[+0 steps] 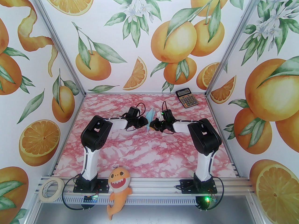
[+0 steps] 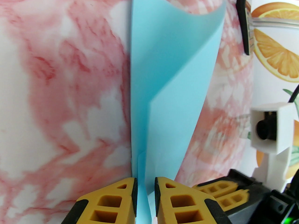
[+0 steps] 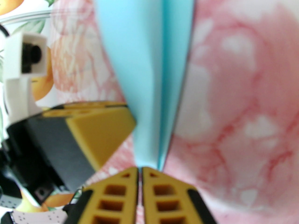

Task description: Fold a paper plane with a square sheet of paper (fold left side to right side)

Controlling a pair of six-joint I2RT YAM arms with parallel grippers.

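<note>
White walls printed with oranges, slices, leaves and blossoms close three sides, joined by aluminium posts. The surface is pink-and-white marble pattern, evenly lit. A slotted rail, probably aluminium, edges its near side.

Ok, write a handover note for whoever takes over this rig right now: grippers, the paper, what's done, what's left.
Left gripper: shut on the thin pale-blue sheet of paper.
Right gripper: shut at the sheet's edge; grip unclear.
Paper: upright between both grippers, mid pink marbled table, layers bowed apart.
Done: partly folded.
Left: flatten, crease, finish the remaining folds.
</note>
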